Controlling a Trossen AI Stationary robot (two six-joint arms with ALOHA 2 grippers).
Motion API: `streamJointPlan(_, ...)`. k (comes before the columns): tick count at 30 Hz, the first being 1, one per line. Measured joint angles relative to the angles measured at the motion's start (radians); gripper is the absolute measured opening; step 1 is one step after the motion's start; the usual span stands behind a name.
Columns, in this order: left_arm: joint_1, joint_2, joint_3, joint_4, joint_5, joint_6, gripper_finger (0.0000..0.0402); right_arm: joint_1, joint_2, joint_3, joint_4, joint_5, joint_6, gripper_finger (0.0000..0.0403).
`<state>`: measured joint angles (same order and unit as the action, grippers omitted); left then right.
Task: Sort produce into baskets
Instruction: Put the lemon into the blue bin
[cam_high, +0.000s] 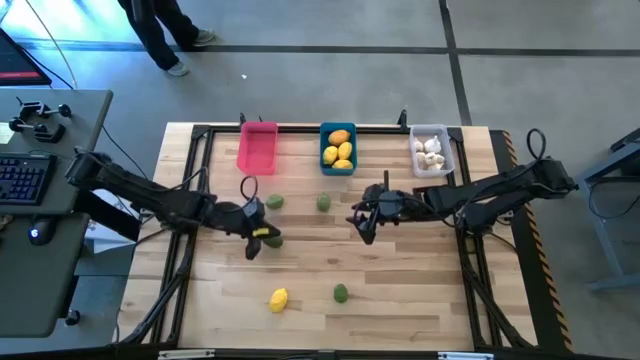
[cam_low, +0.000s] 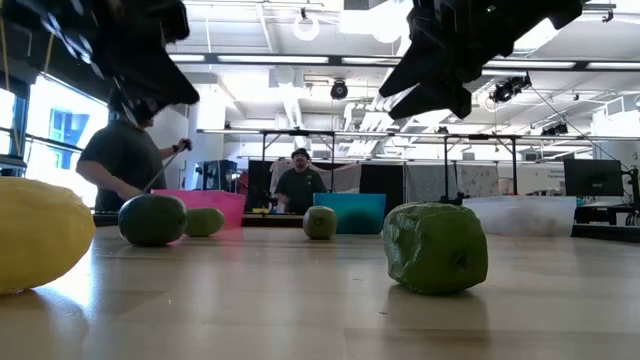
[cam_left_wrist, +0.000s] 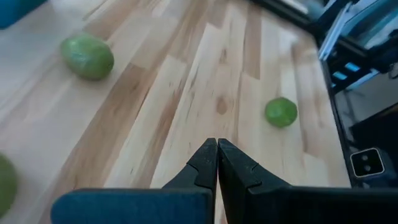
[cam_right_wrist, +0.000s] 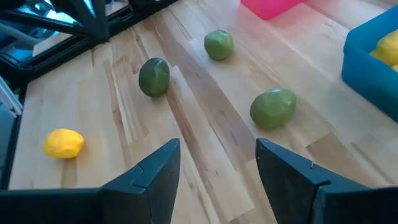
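My left gripper (cam_high: 251, 246) (cam_left_wrist: 217, 142) hangs shut and empty above the table's left middle, next to a dark green fruit (cam_high: 272, 241). My right gripper (cam_high: 363, 230) (cam_right_wrist: 217, 146) hangs open and empty above the table's middle. Two more green fruits (cam_high: 274, 202) (cam_high: 324, 203) lie on the wood before the baskets. A third green one (cam_high: 340, 293) and a yellow lemon (cam_high: 279, 298) lie nearer the front edge. At the far edge stand the pink basket (cam_high: 257, 148), the blue basket (cam_high: 325, 150) holding lemons, and the white basket (cam_high: 445, 150) holding garlic.
A black frame (cam_high: 200, 200) runs around the wooden table top. A desk with a keyboard (cam_high: 25, 178) stands at the left. In the low view, people (cam_low: 300, 185) show in the room behind the table.
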<state>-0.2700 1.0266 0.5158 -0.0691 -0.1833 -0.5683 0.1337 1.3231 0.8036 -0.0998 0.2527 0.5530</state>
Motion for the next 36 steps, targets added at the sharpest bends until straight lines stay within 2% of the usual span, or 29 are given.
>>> streamJointPlan(5,-0.078,0.032,0.14,-0.215,-0.054,-0.112,0.0,-0.01,0.0,0.0,-0.005,0.0,-0.06,0.0199)
streamJointPlan(8,-0.121,0.069,0.207,-0.315,-0.063,-0.201,0.0,-0.017,0.0,0.0,-0.009,-0.002,-0.09,0.0182)
streamJointPlan(13,-0.196,0.176,0.309,-0.411,-0.063,-0.36,0.0,-0.051,0.0,0.0,-0.047,-0.101,-0.165,0.011)
streamJointPlan(18,-0.257,0.313,0.404,-0.446,-0.063,-0.504,0.0,-0.108,0.0,0.0,-0.078,-0.292,-0.268,0.0035)
streamJointPlan(21,-0.286,0.394,0.465,-0.473,-0.043,-0.593,0.0,-0.137,0.0,0.0,-0.099,-0.323,-0.312,0.0008)
streamJointPlan(24,-0.314,0.467,0.539,-0.538,-0.012,-0.661,0.0,-0.161,0.0,0.0,-0.117,-0.325,-0.355,0.0002)
streamJointPlan(29,-0.343,0.573,0.672,-0.672,0.037,-0.797,0.0,-0.19,0.0,0.0,-0.122,-0.333,-0.393,0.0016)
streamJointPlan(33,-0.347,0.641,0.752,-0.692,0.152,-0.854,0.0004,-0.199,0.0,0.0,-0.13,-0.34,-0.429,0.0028)
streamJointPlan(36,-0.348,0.688,0.8,-0.693,0.21,-0.888,0.0022,-0.2,-0.001,0.0,-0.15,-0.34,-0.459,0.0033)
